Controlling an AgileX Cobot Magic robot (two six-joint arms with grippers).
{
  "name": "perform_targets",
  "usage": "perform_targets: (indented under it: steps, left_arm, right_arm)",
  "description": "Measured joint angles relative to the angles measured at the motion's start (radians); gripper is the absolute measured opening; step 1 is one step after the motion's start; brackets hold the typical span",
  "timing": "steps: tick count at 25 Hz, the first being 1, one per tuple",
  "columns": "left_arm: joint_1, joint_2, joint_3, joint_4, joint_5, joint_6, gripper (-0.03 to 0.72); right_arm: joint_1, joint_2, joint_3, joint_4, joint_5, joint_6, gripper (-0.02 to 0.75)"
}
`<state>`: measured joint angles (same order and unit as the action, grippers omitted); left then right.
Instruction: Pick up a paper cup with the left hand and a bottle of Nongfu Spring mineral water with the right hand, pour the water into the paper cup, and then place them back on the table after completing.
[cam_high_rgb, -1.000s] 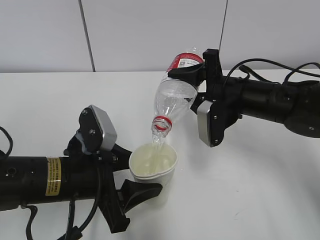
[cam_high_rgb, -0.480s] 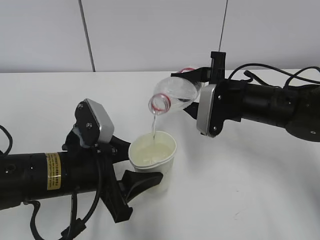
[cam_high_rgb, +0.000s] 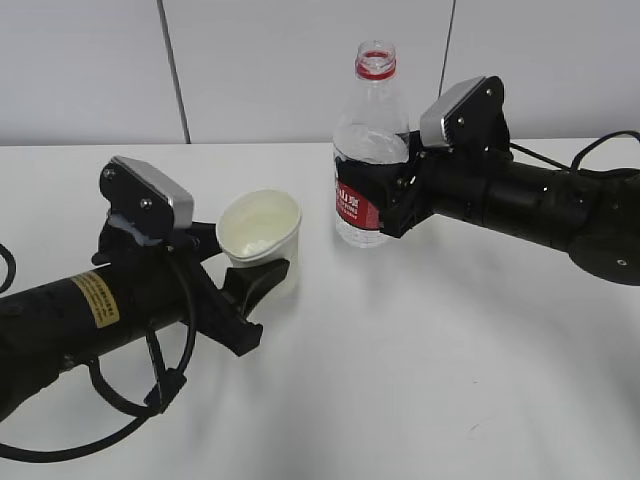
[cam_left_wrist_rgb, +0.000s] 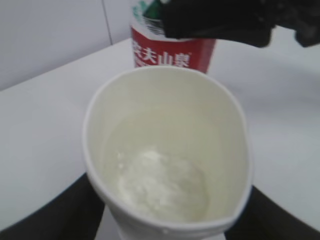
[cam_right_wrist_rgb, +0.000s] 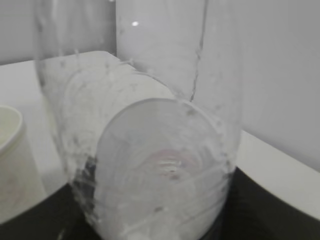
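The white paper cup (cam_high_rgb: 258, 232) is held in my left hand (cam_high_rgb: 256, 266), the gripper with the yellow sticker, which is shut on it and tilts it slightly. In the left wrist view the cup (cam_left_wrist_rgb: 165, 125) fills the frame with clear water (cam_left_wrist_rgb: 165, 185) at its bottom, and the black fingers (cam_left_wrist_rgb: 65, 215) sit at both sides. My right hand (cam_high_rgb: 378, 202) is shut on the red label of the uncapped Nongfu Spring bottle (cam_high_rgb: 368, 140), which stands upright and looks almost empty. The bottle (cam_right_wrist_rgb: 155, 150) fills the right wrist view. Whether cup and bottle touch the table (cam_high_rgb: 450, 350) I cannot tell.
The bottle's red label (cam_left_wrist_rgb: 172, 52) stands right behind the cup, about a hand's width to its right in the exterior view. A white panelled wall (cam_high_rgb: 300, 60) runs behind the table. The cup's rim (cam_right_wrist_rgb: 10, 135) shows at the left of the right wrist view.
The bottle has swung from tilted, pouring into the cup, to upright, and the stream has stopped. My left gripper has moved the cup left and farther back.
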<state>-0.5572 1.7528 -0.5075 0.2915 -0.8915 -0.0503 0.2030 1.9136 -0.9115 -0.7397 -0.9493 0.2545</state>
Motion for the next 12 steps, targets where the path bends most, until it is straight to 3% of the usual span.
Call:
perform_targets:
  steps: [4,12]
  left_arm:
    - [0.013,0.029,0.000,-0.074,-0.052,0.010,0.432]
    - [0.031,0.127,0.000,-0.145,-0.121,0.013,0.432]
  right_arm:
    - [0.000,0.000,0.000,0.000,0.008,0.104,0.398]
    - [0.000,0.002,0.000,-0.003,0.011,0.129,0.398]
